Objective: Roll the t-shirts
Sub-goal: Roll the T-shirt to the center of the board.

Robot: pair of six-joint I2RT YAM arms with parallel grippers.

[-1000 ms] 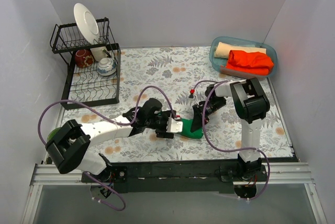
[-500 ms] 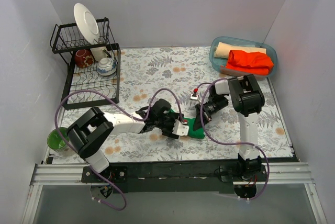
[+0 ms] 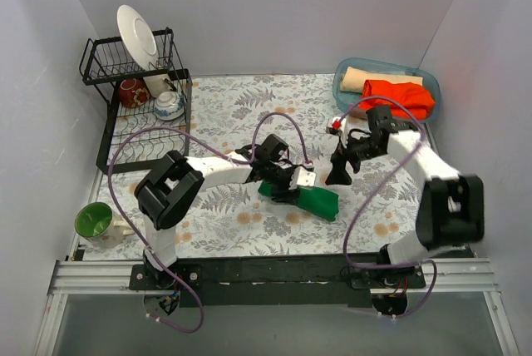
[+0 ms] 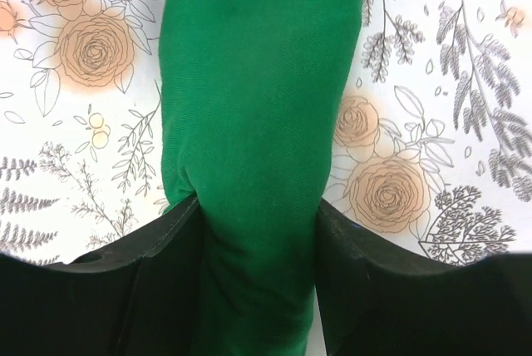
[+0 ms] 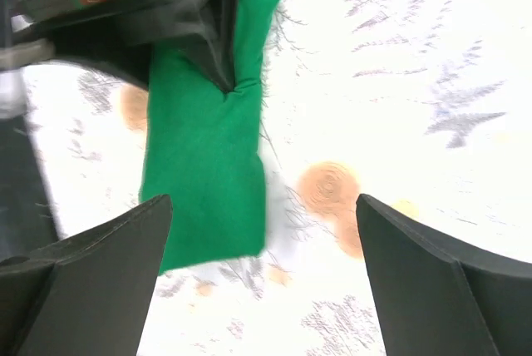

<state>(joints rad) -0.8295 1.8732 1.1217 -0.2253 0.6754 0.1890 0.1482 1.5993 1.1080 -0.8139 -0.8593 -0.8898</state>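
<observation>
Left pincer [image 4: 256, 210] pinches the rolled bright green cotton t-shirt [image 4: 258, 65]; right pincer [image 5: 262, 206] gapes wide, shirt just ahead. Rolling looks done; reopening the left pincer comes next.

We see white links and black joints on the left arm [image 3: 218, 171] and right arm [image 3: 413, 150], looping purple cables [image 3: 125, 150], matte black claw fingers [image 5: 83, 281], and a red cap [image 3: 336, 126].
</observation>
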